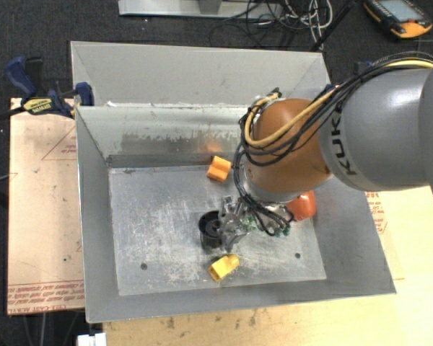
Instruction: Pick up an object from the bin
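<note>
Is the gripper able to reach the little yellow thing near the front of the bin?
Probably yes: the yellow piece lies by itself right beside the gripper, with nothing on top of it.

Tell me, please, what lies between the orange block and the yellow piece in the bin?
In the camera view, a black round thing and the claw lie between them.
</note>
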{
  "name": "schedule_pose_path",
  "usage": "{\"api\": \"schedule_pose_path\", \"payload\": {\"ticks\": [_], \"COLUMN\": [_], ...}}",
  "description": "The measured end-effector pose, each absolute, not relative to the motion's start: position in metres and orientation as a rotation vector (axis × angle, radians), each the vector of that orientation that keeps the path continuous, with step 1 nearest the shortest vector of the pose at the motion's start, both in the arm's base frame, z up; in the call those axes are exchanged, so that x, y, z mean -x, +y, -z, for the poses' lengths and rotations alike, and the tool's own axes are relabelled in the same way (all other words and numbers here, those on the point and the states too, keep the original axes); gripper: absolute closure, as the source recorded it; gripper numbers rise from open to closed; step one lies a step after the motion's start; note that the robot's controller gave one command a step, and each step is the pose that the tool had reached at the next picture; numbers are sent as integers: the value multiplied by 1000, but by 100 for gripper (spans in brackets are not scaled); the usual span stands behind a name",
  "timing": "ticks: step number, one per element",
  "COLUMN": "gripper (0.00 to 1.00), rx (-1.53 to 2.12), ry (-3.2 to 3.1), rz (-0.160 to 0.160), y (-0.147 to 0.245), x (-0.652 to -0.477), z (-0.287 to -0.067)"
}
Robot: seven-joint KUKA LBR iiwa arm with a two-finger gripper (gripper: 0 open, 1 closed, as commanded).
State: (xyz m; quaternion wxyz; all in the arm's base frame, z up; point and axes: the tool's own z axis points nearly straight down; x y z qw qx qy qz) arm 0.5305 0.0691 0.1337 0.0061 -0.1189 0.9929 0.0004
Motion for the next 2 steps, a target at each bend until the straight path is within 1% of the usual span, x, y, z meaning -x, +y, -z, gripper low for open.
{"api": "schedule_pose_path", "payload": {"ticks": [1,2], "gripper": [100,100], "rx": [342,368], "ry": [3132,3120], "rz": [-2,-2], "y": [74,75], "x": [-521,-545], "z": [-164,-234]}}
